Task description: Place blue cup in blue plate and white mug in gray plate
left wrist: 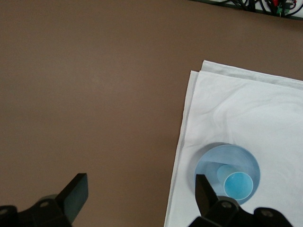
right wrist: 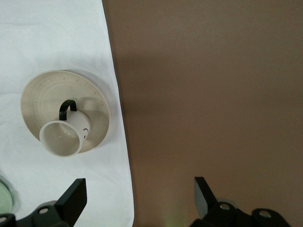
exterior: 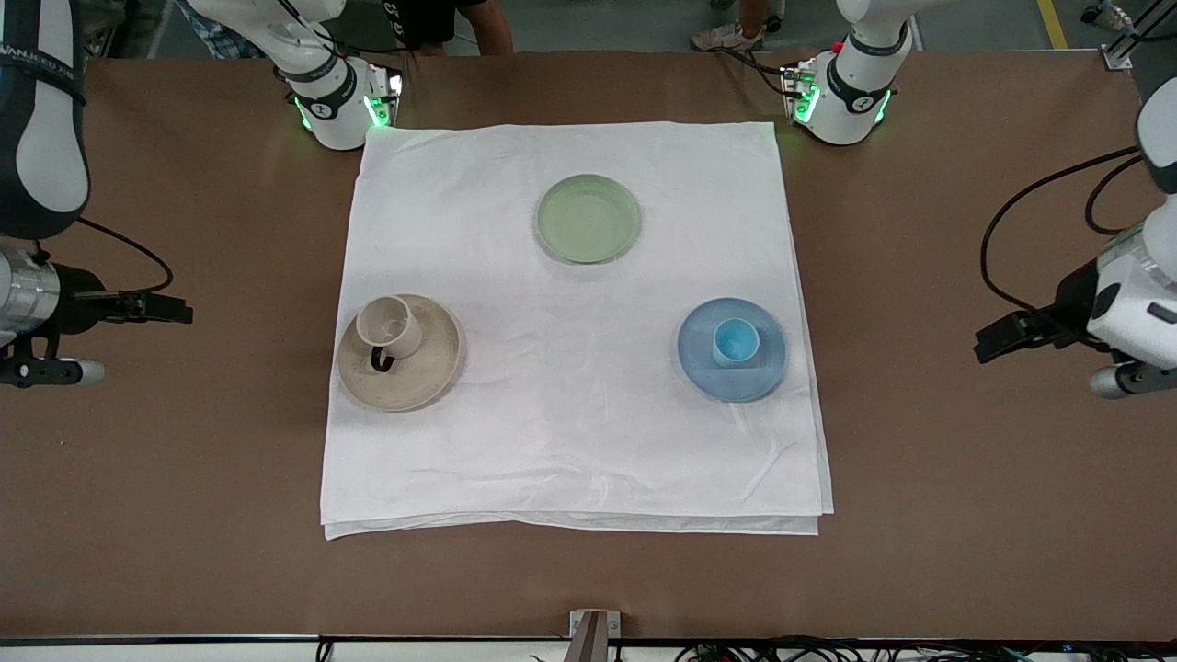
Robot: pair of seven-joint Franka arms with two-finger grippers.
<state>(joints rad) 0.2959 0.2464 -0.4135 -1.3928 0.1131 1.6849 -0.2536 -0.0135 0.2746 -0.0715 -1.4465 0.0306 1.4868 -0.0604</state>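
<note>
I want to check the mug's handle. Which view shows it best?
The right wrist view: the mug is large, its dark handle arching clear over the gray plate. The front view shows it smaller; the left wrist view not at all.

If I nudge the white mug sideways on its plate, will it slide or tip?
The white mug stands upright on the gray plate, short and wide, so it would probably slide rather than tip. Its dark handle sticks out, so a push there would likely spin it. The plate's raised rim might catch it.

It was a robotics lab. Two arm bases (exterior: 336,101) were bolted to a brown-covered table (exterior: 965,515). Cables (exterior: 754,651) trailed along its edge.
</note>
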